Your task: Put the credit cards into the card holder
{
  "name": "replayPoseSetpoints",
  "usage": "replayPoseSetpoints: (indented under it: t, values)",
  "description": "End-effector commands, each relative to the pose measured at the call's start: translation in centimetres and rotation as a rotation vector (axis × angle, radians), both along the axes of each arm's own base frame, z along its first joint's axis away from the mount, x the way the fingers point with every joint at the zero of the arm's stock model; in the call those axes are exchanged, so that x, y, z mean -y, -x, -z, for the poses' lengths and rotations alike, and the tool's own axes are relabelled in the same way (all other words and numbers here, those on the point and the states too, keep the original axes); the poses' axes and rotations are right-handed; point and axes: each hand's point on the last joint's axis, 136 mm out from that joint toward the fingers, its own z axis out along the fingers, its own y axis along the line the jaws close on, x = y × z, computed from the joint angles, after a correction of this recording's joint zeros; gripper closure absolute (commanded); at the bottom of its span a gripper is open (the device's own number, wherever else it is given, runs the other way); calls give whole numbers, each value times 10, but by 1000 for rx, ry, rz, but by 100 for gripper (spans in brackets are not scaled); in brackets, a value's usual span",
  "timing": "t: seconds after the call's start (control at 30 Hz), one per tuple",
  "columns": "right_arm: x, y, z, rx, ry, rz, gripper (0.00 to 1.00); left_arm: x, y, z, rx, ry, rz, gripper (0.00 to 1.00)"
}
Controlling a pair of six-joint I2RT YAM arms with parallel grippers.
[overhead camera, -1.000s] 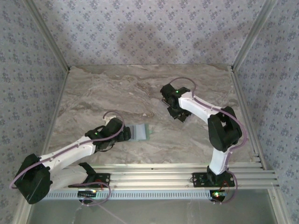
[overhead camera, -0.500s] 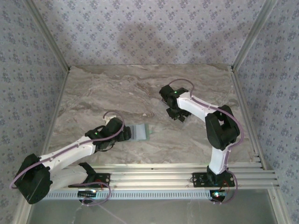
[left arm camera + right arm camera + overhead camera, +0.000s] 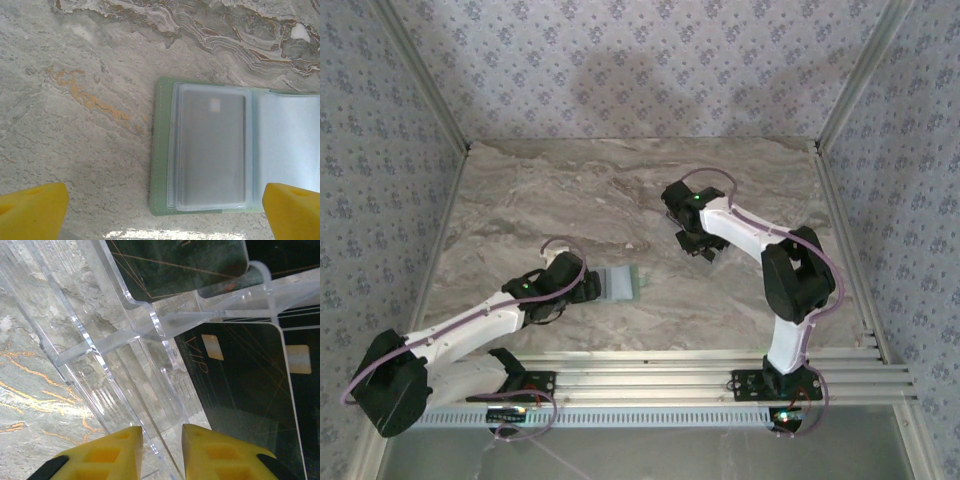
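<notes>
At the table's (image 3: 570, 190) near left, my left gripper (image 3: 588, 287) hangs just beside the card holder (image 3: 620, 283), jaws spread wide with nothing between them. From the left wrist the card holder (image 3: 210, 150) lies opened flat, clear sleeves facing up. I judge it lies that way so a card can slide in, and my left gripper (image 3: 162, 212) waits there to steady it.

Well apart, toward the middle right, my right gripper (image 3: 698, 243) is low over a clear stand (image 3: 125, 340) that keeps the credit cards (image 3: 240, 375) upright in slots. Its fingers (image 3: 120, 452) are drawn close together astride 1 thin clear wall, beside a black card lettered VIP. I cannot tell whether the pads press that wall or merely flank it, nor whether a card edge sits between them.

Glare and stacked clear panels blur where 1 card ends and the next begins, so I cannot count them. The holder's right page runs off the frame edge.
</notes>
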Motion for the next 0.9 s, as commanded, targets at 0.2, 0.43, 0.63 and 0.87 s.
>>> replayPoseSetpoints:
  t: [0.2,0.43,0.63,0.87]
  values:
    - [-1,0,-21,28,-18,-26,75,4,-4,0,-3,10,5,0]
    - [-3,4,-14,5,-25,-47,81,5,-3,1,-8,11,10,0]
    - [-7,7,-10,-8,-40,-70,83,5,-3,0,-7,14,10,0]
    - [-10,8,-17,1,-53,-103,93,6,-4,-2,-4,11,17,0]
